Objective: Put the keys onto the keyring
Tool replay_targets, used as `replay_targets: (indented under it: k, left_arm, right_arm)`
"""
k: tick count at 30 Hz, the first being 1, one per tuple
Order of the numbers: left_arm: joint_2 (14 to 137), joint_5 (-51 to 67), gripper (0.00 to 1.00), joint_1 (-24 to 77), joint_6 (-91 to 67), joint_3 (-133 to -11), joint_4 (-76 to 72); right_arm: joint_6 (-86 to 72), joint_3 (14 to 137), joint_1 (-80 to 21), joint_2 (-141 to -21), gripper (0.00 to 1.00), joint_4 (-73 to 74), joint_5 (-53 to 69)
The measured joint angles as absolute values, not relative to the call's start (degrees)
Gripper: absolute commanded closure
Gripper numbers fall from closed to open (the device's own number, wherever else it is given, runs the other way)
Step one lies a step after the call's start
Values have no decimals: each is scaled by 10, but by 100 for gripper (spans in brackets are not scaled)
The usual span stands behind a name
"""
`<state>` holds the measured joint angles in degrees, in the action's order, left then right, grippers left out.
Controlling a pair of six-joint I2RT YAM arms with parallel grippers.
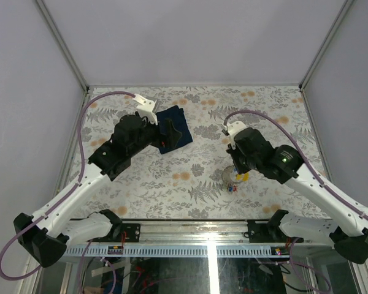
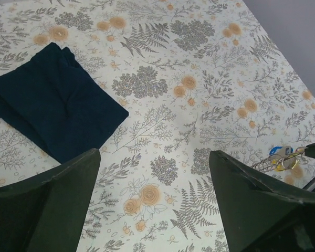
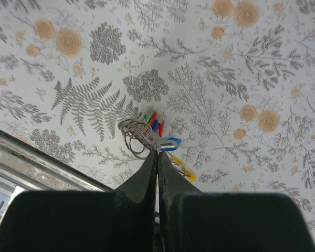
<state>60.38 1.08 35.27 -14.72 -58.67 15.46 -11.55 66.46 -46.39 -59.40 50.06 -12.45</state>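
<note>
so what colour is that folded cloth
The cloth is dark navy, clearest in the left wrist view.

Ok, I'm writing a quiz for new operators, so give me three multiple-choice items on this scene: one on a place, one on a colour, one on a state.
1. Where does the navy cloth lie?
A) just by the left pincer
B) at the near edge
C) in the far right corner

2. Which tag colour is missing from the keys?
A) red
B) yellow
C) purple

3. How do the right pincer fingers stand?
A) wide apart
B) pressed together
C) out of view

Answers:
1 A: the left wrist view shows the cloth just ahead of that pincer's open fingers.
2 C: the tags show only green, red, blue and yellow.
3 B: the fingers meet at their tips, right at the keys and the keyring.
</note>
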Motion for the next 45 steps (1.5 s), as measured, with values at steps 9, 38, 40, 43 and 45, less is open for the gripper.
replay_targets:
  k: [9,38,40,43,45]
  left_arm:
    - [619,9,5,336,-169,-585,178]
    - [616,-20,0,282,-239,-550,215]
    - [619,-22,0,282,-248,-558,220]
    - [618,-28,0,282,-261,-562,224]
    - [613,-34,0,282,-266,-562,225]
  right_arm:
    - [-116,653,-463,-689,98,492,-104]
    - [-195,518,-329,-614,1,182,72]
    - [-197,518,-329,-570,1,173,71]
    - [-186,518,-329,-524,1,183,64]
    - [-177,518,-329,-500,1,199,51]
